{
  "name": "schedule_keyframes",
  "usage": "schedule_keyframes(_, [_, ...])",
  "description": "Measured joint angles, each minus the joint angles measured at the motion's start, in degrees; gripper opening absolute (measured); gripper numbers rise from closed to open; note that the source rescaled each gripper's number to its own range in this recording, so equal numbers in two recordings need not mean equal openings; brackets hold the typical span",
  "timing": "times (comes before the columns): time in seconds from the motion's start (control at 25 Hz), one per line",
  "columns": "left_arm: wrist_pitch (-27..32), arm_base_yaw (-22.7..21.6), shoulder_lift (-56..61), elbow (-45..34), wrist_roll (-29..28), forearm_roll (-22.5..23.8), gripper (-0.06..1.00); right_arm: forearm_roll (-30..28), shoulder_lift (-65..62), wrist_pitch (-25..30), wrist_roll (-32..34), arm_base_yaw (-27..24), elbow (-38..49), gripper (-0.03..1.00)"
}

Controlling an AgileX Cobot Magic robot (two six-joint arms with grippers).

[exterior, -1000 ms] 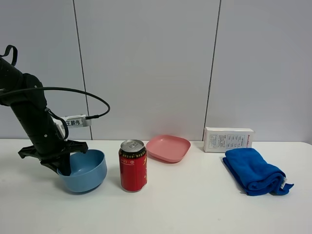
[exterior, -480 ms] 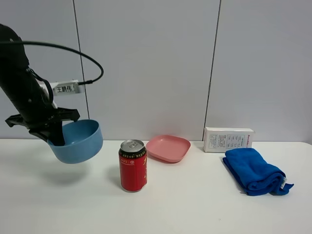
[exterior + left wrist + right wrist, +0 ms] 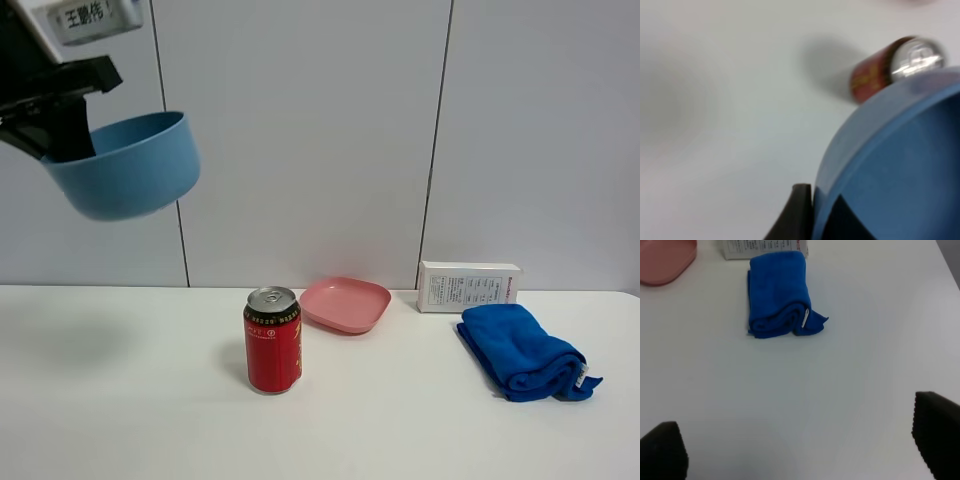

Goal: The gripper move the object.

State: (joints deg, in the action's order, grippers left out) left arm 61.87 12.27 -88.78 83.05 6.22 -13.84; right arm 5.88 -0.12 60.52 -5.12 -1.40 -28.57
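My left gripper (image 3: pixel 58 135) is shut on the rim of the light-blue bowl (image 3: pixel 125 165) and holds it high in the air at the upper left, far above the table. In the left wrist view the bowl (image 3: pixel 900 170) fills the corner, with one dark finger (image 3: pixel 795 212) outside its rim. My right gripper (image 3: pixel 795 450) is open and empty above bare table; only its two dark fingertips (image 3: pixel 935 432) show. It is out of the exterior high view.
A red soda can (image 3: pixel 273 340) stands on the white table (image 3: pixel 150 420), also seen from above in the left wrist view (image 3: pixel 895 65). A pink plate (image 3: pixel 345 303), a white box (image 3: pixel 469 286) and a folded blue cloth (image 3: pixel 520 350) lie to the right.
My left gripper has lifted the bowl from the table left of the can, up and slightly left, to high in the air. Nothing else moved.
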Motion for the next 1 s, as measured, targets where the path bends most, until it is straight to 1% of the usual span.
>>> schedule_keyframes(0.16, [0.61,6.72,-1.14,4.85,-1.79,0.00,0.00,0.00,0.00,0.00,0.00,0.00,0.00,1.00])
schedule_keyframes(0.28, [0.45,12.07,-3.64,6.98,-2.60,0.00,0.00,0.00,0.00,0.00,0.00,0.00,0.00,1.00])
schedule_keyframes(0.44, [0.08,19.60,-9.31,10.43,-2.87,0.00,0.00,0.00,0.00,0.00,0.00,0.00,0.00,1.00])
schedule_keyframes(0.52, [0.08,23.09,-13.14,13.29,-2.79,0.06,0.00,0.00,0.00,0.00,0.00,0.00,0.00,1.00])
schedule_keyframes(0.6, [0.02,25.63,-16.86,17.21,-2.58,0.57,0.00,0.00,0.00,0.00,0.00,0.00,0.00,1.00])
schedule_keyframes(0.72, [0.26,27.83,-22.87,23.48,-2.32,2.02,0.00,0.00,0.00,0.00,0.00,0.00,0.00,1.00])
schedule_keyframes(1.0, [0.49,28.11,-35.61,35.48,1.81,3.57,0.00,0.00,0.00,0.00,0.00,0.00,0.00,1.00])
